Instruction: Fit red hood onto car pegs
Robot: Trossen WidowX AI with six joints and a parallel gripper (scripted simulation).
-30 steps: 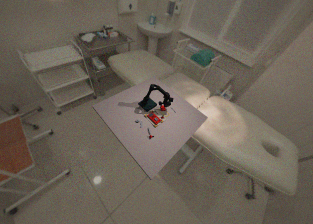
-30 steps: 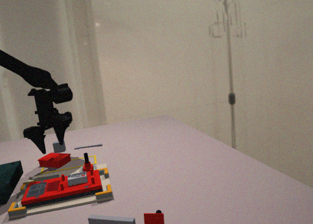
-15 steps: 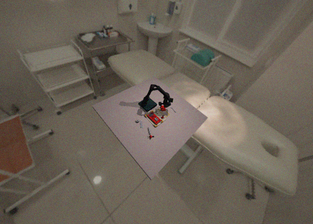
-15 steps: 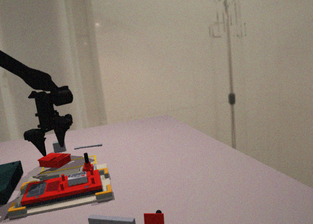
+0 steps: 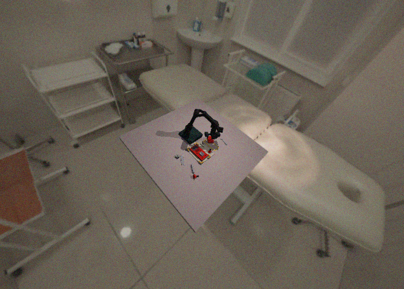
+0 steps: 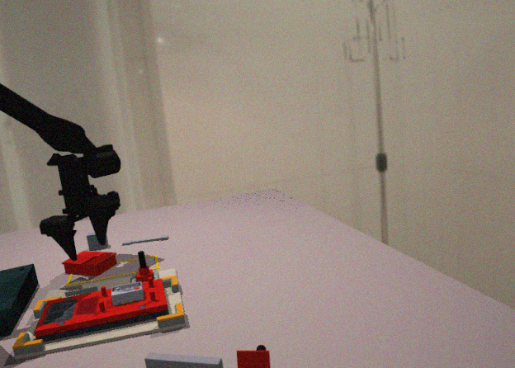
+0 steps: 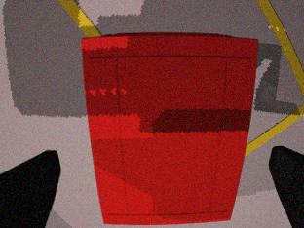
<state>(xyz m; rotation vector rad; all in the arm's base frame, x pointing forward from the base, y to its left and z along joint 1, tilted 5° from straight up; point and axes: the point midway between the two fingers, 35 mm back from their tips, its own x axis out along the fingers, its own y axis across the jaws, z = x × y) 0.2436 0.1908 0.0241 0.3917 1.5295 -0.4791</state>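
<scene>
The red hood lies on the table behind the jig, roof up. My gripper is open and empty just above the hood, with one fingertip out to each side of it in the wrist view. The red chassis sits in the cream jig with yellow-orange corners. The grey engine block is on its deck, with short red pegs around it. The hood's corner holes are hidden.
A yellow outline is marked on the table by the hood. A red part with a black post stands behind the jig. A grey block and a thin grey bar lie farther back. A dark green base is beside the jig.
</scene>
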